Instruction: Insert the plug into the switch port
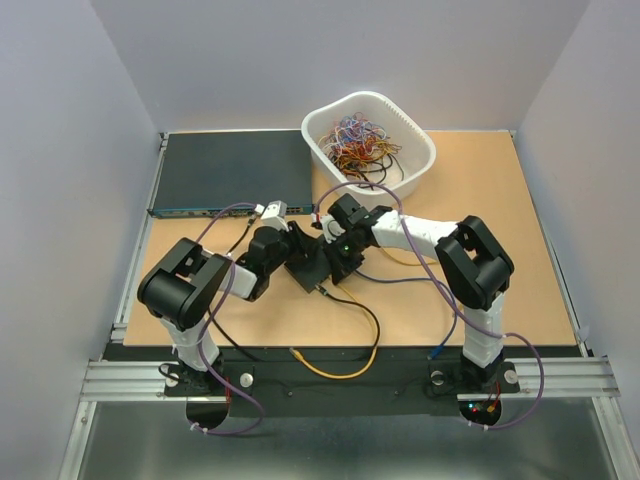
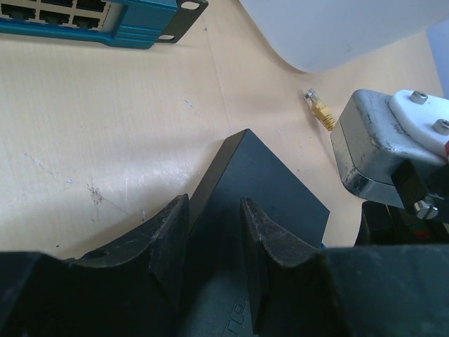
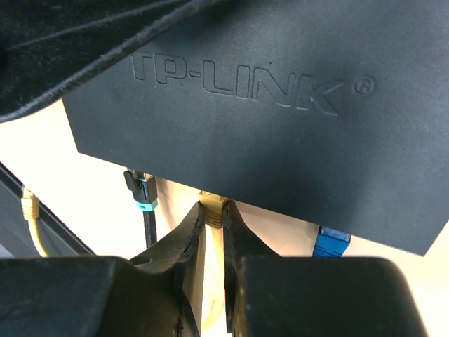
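While my left gripper point(image 2: 214, 242) is clamped across one end of the black switch box point(image 2: 270, 186), my right gripper point(image 3: 212, 228) is pinched tight on the yellow plug point(image 3: 212, 208). Plug tip sits right at the box's port edge, between a black cable with a teal band point(image 3: 143, 200) and a blue plug point(image 3: 330, 243). Can't see the switch port itself, nor whether the plug is seated.

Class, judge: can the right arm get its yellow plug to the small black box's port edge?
Probably yes: the right hand holds the yellow plug right at the port edge of the flat black plastic box, with nothing between them.
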You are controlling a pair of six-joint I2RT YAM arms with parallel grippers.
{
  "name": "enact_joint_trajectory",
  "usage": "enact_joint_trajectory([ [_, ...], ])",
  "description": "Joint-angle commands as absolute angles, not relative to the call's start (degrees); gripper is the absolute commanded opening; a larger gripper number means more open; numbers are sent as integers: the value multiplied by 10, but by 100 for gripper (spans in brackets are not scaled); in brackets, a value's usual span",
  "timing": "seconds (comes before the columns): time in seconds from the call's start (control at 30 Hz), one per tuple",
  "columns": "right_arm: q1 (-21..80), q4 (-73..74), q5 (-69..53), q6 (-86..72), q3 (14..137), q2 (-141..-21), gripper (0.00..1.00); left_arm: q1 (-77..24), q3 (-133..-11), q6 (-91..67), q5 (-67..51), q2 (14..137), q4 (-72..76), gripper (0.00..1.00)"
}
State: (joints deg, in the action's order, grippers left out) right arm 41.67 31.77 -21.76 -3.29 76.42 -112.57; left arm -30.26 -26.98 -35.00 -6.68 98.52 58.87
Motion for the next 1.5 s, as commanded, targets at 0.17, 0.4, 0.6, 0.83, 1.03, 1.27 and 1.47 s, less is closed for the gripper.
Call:
enact_joint_trajectory([
  [0.17, 423, 45, -152, -68, 763, -1133, 5, -300, -296, -364, -253, 973, 411, 44],
  [0.4, 423, 47, -107, -69, 716, -1092, 26, -251, -293, -342, -232, 902, 344, 44],
  [0.6, 423, 56, -99, -72, 668, -1029, 36, -221, -288, -326, -214, 850, 316, 44],
  [0.83, 423, 70, -84, -84, 618, -958, 49, -200, -309, -314, -196, 827, 287, 44],
  [1.03, 418, 79, 60, -101, 603, -923, 58, -198, -332, -306, -183, 844, 285, 44],
  [1.27, 349, 80, 152, -138, 613, -945, 59, -197, -365, -306, -194, 873, 280, 44],
  [1.47, 317, 81, 168, -130, 633, -989, 59, -198, -348, -294, -167, 839, 265, 44],
])
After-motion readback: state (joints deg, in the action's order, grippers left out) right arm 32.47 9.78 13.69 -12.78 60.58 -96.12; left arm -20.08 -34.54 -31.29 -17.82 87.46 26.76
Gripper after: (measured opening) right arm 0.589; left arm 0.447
